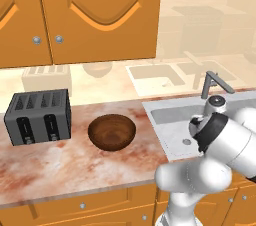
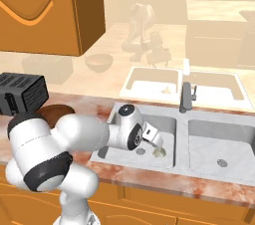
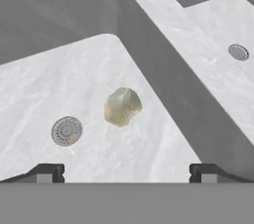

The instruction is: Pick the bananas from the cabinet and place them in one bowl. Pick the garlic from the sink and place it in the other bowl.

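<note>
Garlic (image 3: 122, 106) lies on the floor of the sink's (image 2: 149, 119) left basin beside the drain (image 3: 67, 131), and we judge it light, firm and lumpy, best pinched across its widest middle by our end effector (image 3: 126, 171), now spread wide and empty.

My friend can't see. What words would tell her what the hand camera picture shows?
A small pale garlic lies on the floor of a pale, marbled sink basin, beside a round drain. The robot's open gripper hovers above it, jaws spread wide. A second basin sits beyond the divider.
</note>
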Motion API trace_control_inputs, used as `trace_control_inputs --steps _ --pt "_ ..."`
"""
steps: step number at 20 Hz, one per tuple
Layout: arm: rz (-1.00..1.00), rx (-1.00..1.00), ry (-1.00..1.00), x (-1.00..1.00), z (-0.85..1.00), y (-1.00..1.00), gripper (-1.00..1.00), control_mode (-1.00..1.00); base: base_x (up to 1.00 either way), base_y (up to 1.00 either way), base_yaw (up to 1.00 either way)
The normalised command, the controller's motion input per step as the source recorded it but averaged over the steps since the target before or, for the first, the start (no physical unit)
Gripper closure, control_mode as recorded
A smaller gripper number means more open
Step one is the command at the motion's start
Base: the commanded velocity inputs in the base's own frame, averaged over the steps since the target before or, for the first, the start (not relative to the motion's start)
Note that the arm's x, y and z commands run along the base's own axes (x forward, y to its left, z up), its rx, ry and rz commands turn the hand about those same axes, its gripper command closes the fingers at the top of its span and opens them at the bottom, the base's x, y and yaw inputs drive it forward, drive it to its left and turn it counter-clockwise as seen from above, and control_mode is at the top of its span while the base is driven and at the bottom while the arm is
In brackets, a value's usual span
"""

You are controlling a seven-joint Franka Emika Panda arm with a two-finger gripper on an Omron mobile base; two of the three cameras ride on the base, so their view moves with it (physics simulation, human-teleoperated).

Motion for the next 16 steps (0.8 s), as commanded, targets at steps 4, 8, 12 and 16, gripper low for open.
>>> trace_control_inputs --steps 4,8,12,16 --pt "0.0 0.0 0.0 0.21 -0.34 -0.02 -1.0 -1.0 0.0 0.0 0.0" --pt "0.0 0.0 0.0 0.19 -0.39 0.0 -1.0 -1.0 0.0 0.0 0.0" --pt "0.0 0.0 0.0 0.18 -0.28 -0.02 -1.0 -1.0 0.0 0.0 0.0" --pt "0.0 0.0 0.0 0.18 -0.24 -0.05 -1.0 -1.0 0.0 0.0 0.0"
